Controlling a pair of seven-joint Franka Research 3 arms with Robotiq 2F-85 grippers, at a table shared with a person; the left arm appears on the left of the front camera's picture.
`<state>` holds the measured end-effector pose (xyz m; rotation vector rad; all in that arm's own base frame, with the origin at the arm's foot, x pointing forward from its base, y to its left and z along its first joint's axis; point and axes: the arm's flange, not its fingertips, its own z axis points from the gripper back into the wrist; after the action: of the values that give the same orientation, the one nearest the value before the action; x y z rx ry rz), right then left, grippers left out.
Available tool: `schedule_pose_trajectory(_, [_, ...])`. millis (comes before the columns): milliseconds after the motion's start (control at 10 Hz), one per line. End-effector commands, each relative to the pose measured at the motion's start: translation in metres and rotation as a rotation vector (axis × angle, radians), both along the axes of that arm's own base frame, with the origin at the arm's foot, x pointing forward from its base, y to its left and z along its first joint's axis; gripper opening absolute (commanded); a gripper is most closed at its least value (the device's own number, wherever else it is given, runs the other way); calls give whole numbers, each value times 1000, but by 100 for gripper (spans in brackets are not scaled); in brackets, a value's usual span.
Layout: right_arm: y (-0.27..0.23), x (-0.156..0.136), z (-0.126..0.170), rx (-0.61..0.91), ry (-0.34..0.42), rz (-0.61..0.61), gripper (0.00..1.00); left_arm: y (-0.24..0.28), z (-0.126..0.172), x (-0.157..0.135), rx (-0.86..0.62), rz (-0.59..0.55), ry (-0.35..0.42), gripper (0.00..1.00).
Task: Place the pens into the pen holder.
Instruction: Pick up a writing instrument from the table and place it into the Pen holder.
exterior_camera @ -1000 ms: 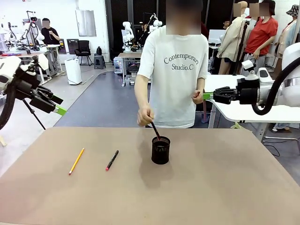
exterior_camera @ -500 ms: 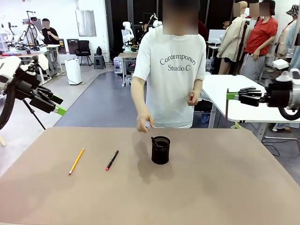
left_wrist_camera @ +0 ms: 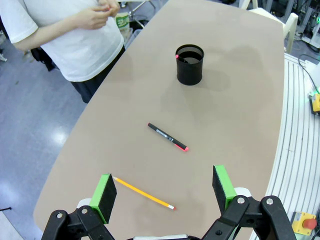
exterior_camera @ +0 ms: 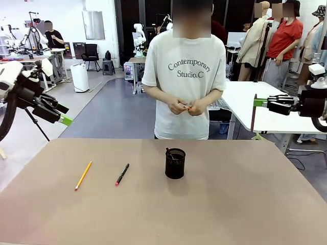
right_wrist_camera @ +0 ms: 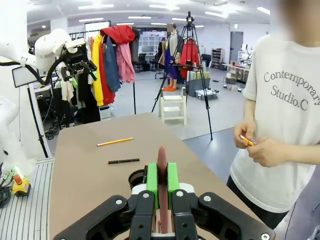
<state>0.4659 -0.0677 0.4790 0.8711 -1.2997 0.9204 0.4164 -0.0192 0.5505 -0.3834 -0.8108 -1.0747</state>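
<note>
The black mesh pen holder [exterior_camera: 174,163] stands mid-table with one dark pen leaning inside it. Left of it lie a black pen with a red end [exterior_camera: 122,174] and a yellow pencil [exterior_camera: 83,175]. My left gripper [exterior_camera: 64,120] hangs open, high over the table's left edge; its wrist view looks down on the pencil [left_wrist_camera: 143,192], the black pen [left_wrist_camera: 167,137] and the holder [left_wrist_camera: 190,65]. My right gripper [exterior_camera: 259,102] is off to the right above table height, shut on a dark reddish-brown pen [exterior_camera: 252,120]. That pen [right_wrist_camera: 162,155] stands clamped between the green pads of the right gripper [right_wrist_camera: 162,172].
A person in a white T-shirt stands at the far edge, both hands [exterior_camera: 184,107] together at the waist around a small orange stick [right_wrist_camera: 247,140]. A white table [exterior_camera: 255,117] stands behind my right gripper. The brown tabletop [exterior_camera: 240,204] is bare to the right of the holder.
The person let a pen go into the holder and drew the hand back to the waist. My right gripper moved to the right with its pen. The left arm stayed still.
</note>
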Motion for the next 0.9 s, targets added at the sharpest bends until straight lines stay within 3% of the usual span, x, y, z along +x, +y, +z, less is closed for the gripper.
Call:
schedule_pose_trajectory(0, [-1, -1, 1, -5, -2, 3, 0, 0, 1, 0, -6, -4, -2, 100])
schedule_pose_trajectory(800, [-1, -1, 1, -5, -2, 3, 0, 0, 1, 0, -6, -4, -2, 100])
